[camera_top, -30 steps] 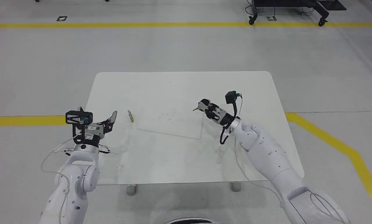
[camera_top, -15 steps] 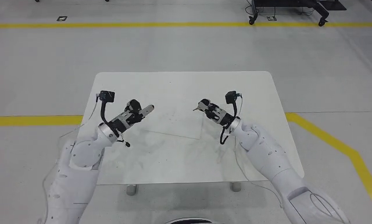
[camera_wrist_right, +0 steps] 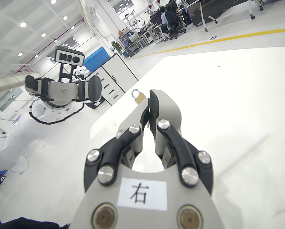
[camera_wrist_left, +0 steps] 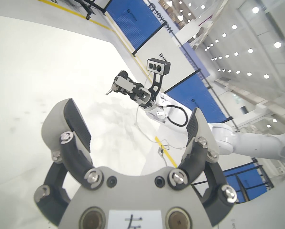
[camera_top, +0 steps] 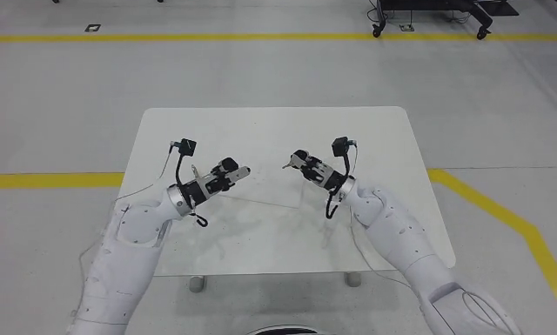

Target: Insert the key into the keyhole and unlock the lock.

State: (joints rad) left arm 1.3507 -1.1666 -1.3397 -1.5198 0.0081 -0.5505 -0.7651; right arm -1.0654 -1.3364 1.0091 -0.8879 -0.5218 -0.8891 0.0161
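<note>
My right gripper [camera_top: 296, 158] hovers over the middle of the white table [camera_top: 365, 135], shut on a small silver key [camera_top: 286, 166]. In the left wrist view the key [camera_wrist_left: 108, 92] sticks out of that gripper [camera_wrist_left: 115, 88] towards my left arm. A brass padlock [camera_wrist_right: 139, 97] with a silver shackle lies on the left side of the table. My left gripper [camera_top: 239, 170] is raised above the table's left half, facing the right one. It [camera_wrist_left: 133, 108] is open, with nothing between its pads.
Yellow floor lines [camera_top: 261, 36] run behind and beside the table. A dark wheeled cart [camera_top: 435, 4] stands far back on the right. Faint scuff marks [camera_top: 252, 174] dot the tabletop between the arms.
My left arm has swung in from the table's left edge and risen towards the centre, now covering the spot where the padlock lay. The right gripper has shifted slightly left.
</note>
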